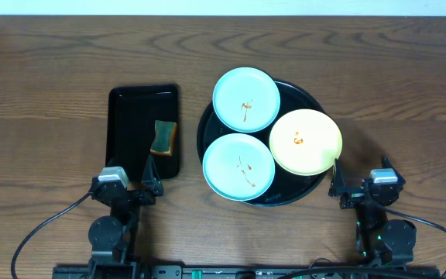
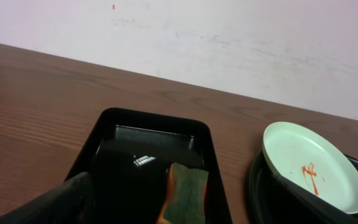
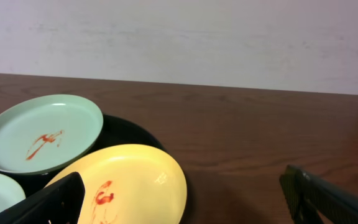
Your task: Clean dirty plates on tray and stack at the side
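Gripping the sponge (image 1: 164, 137) across its short width suits the left gripper (image 1: 130, 178), whose jaws stand spread, as do those of the right gripper (image 1: 360, 180).

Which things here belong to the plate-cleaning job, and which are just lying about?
Job:
far mint plate
near mint plate
yellow plate
round tray
sponge, likely for wiping
tabletop, for stacking

Lying about:
rectangular tray, only holds the sponge

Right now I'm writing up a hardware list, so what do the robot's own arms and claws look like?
Both arms are matte black with rounded joint housings. The left claw and right claw each have flat, tapered black fingers and a pale grey block at the wrist. A thin black cable loops out from each base across the table.
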